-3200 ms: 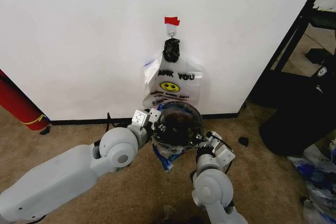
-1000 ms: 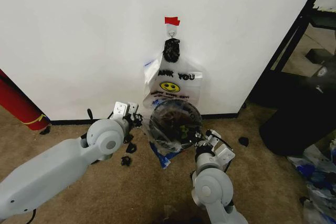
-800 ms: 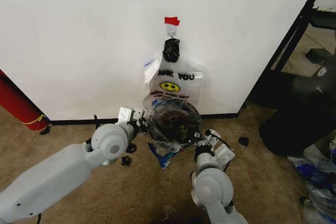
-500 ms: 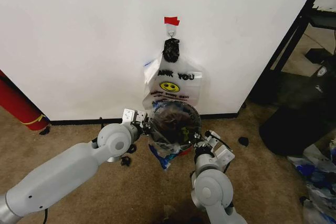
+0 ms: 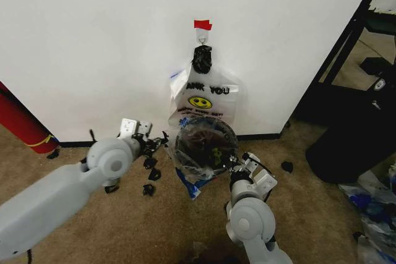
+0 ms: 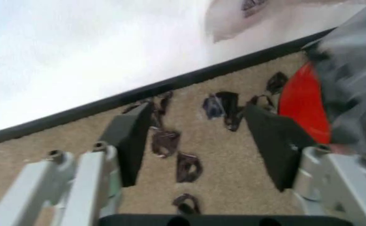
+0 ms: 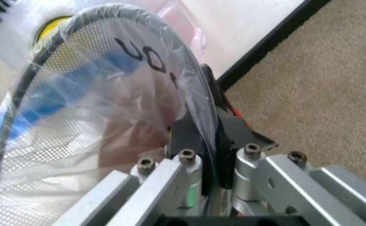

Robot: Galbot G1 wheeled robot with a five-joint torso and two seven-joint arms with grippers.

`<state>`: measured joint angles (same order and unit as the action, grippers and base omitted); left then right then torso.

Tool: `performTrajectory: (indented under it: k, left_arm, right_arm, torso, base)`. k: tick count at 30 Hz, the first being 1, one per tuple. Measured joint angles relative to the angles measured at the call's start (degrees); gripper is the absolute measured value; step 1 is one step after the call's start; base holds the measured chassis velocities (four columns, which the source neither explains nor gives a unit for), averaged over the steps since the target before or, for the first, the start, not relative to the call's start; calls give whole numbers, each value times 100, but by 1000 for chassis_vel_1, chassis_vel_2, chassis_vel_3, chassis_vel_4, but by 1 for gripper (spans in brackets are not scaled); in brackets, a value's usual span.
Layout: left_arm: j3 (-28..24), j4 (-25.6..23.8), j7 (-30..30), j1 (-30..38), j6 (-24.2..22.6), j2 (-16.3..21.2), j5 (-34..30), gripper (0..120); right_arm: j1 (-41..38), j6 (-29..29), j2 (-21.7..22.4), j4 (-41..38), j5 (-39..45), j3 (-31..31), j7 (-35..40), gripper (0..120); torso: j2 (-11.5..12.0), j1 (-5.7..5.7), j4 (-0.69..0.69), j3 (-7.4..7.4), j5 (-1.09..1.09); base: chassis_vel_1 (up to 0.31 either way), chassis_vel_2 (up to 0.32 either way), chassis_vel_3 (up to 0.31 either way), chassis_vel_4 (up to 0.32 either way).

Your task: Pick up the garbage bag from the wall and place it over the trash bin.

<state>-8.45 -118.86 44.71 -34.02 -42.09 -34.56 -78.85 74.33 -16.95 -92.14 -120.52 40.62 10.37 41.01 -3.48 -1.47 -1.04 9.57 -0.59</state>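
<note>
Head view: right claw (image 5: 236, 166) clenched on the bagged trash bin (image 5: 205, 146) rim; left claw (image 5: 150, 144) released beside it.

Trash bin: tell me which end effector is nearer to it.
Right. The right end effector is clamped on the trash bin rim through the bag. The left end effector is open beside it, apart.

My right gripper (image 7: 203, 136): jaws pinched on the bin (image 7: 41, 56) rim, bag (image 7: 107, 108) film stretched over its mesh. Behind: wall (image 7: 246, 19), black baseboard (image 7: 267, 40), carpet (image 7: 321, 94).
</note>
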Motion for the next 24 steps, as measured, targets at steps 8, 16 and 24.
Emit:
performTrajectory:
  k: [8,16,24]
  left_arm:
    - [632,-354,-382,-350,712,71,-4,97]
    - [713,349,-1365,49,1699,-515,-2028,100]
    - [582,802,-1741,16,1723,-693,-2027,96]
  right_arm:
    - [28,0,0,-2,0,-7,2,0]
    - [102,-3,0,-29,-14,-18,-6,0]
    - [68,-37,0,-36,19,-3,4,0]
  torso:
    - [0,0,0,0,1]
    - [0,0,-1,0,1]
    - [0,0,1,1,1]
  base:
    - [0,0,0,0]
    - [0,0,0,0]
    - [0,0,0,0]
